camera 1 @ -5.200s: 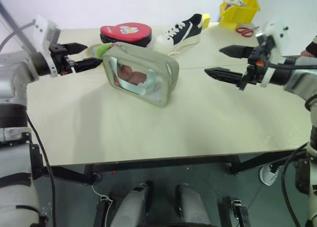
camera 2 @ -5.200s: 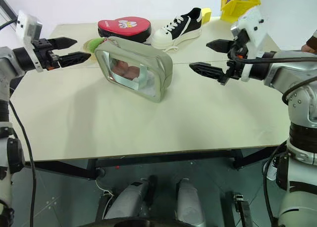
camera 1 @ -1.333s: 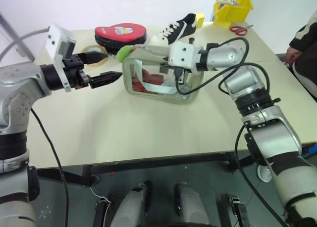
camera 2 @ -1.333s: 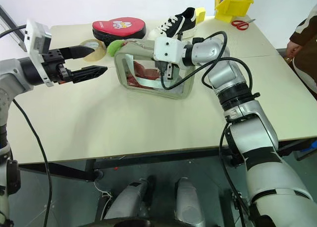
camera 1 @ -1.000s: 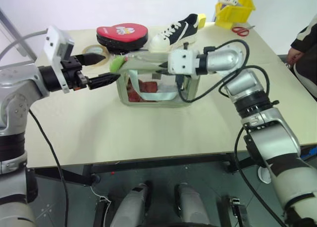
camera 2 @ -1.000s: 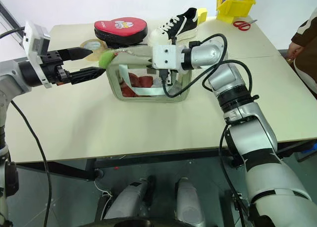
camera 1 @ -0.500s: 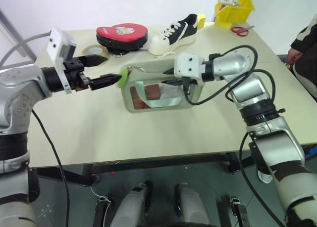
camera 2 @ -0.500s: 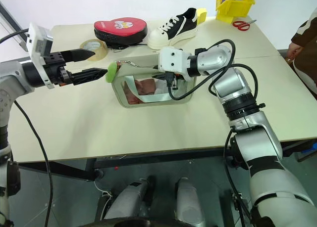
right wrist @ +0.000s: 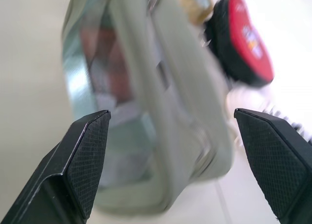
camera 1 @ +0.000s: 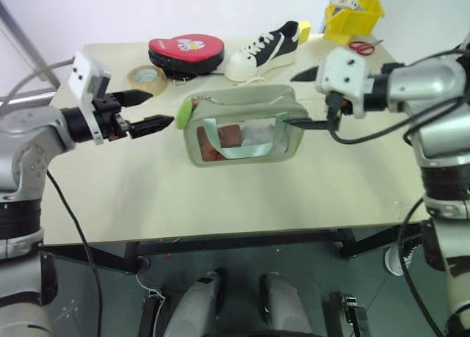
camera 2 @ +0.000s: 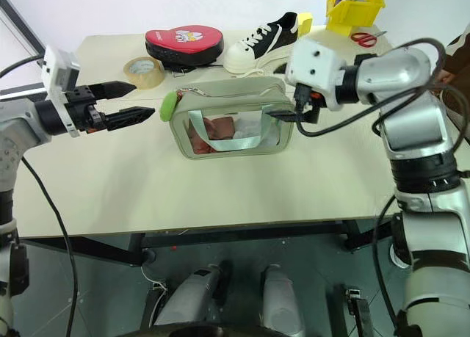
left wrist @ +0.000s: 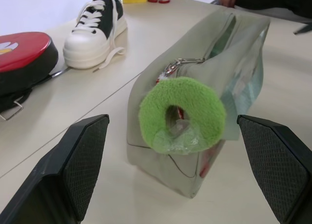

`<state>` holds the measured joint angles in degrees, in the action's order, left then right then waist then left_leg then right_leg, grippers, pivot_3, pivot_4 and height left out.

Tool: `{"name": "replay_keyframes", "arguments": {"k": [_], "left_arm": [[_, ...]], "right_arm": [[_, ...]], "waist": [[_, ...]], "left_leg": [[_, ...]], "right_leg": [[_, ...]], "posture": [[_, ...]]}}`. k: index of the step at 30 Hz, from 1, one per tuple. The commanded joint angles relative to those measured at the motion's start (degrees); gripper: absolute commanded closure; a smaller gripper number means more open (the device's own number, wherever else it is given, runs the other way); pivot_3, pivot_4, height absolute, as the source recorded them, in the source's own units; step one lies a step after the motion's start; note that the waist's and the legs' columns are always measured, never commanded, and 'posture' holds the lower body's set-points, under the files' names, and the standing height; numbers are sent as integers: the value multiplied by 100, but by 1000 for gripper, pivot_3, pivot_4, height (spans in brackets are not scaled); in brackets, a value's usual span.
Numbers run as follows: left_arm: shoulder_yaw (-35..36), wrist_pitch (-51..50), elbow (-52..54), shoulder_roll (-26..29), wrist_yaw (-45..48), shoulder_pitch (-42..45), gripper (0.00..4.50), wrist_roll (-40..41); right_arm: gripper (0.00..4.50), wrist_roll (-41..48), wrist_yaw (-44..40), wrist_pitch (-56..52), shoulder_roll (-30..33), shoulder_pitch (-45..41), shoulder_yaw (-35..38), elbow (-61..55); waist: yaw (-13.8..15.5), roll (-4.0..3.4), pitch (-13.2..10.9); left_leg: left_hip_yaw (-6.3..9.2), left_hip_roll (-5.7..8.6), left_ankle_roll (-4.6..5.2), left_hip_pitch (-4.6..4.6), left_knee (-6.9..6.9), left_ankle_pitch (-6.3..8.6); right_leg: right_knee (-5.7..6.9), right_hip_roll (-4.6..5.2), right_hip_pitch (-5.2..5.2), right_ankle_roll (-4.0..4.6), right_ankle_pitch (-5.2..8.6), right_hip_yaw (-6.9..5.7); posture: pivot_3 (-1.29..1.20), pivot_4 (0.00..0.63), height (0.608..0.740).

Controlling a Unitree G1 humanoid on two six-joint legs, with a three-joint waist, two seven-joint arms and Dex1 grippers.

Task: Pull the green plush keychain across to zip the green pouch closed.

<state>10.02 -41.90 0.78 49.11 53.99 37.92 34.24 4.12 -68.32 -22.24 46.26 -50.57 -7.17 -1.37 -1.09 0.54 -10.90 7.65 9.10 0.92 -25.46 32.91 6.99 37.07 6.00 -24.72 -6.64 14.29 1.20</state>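
A: How do the grippers stand?

B: The left gripper (camera 1: pixel 152 109) is spread wide and empty, its tips just short of the green plush keychain (camera 1: pixel 183 114). The right gripper (camera 1: pixel 302 98) is also parted, gripping nothing, at the other end of the green pouch (camera 1: pixel 243 125).

A: And the pouch?

B: Upright mid-table (camera 1: pixel 220 197), clear window facing us, keychain at its left end. Behind it lie a tape roll (camera 1: pixel 145 76), a red case (camera 1: pixel 186 52) and a sneaker (camera 1: pixel 266 51).
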Motion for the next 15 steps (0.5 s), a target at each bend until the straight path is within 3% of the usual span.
{"name": "replay_keyframes", "arguments": {"k": [1,6,7,9,15], "left_arm": [[30,154,-57,49,56,231,0,-83],[-92,96,-35,-24,157,365,0,-77],[-107,70,12,-55,138,362,0,-70],[-157,30,87,-86,105,345,0,-82],[-281,12,302,-106,88,100,0,-147]], "right_arm": [[299,43,210,-29,9,109,116,-230],[299,-222,607,428,-81,190,32,560],[528,-225,633,497,-103,173,25,685],[1197,-213,649,586,-144,149,13,820],[4316,-156,632,585,-205,201,-13,721]], "waist": [[3,0,0],[13,0,0],[13,0,0],[13,1,-1],[-9,1,-1]], "left_leg": [[0,0,0,0,0,0],[-4,1,1,-2,1,0],[-4,1,1,-2,1,1],[-4,1,1,-2,1,1],[-4,0,2,-2,1,1]], "right_leg": [[0,1,0,2,1,0],[-7,4,1,2,1,-2],[-8,4,2,2,1,-2],[-8,3,2,1,0,-2],[-6,-1,0,0,0,-2]], "posture": [[0,150,740],[0,150,740],[0,150,740],[0,150,740],[0,150,740]]}}
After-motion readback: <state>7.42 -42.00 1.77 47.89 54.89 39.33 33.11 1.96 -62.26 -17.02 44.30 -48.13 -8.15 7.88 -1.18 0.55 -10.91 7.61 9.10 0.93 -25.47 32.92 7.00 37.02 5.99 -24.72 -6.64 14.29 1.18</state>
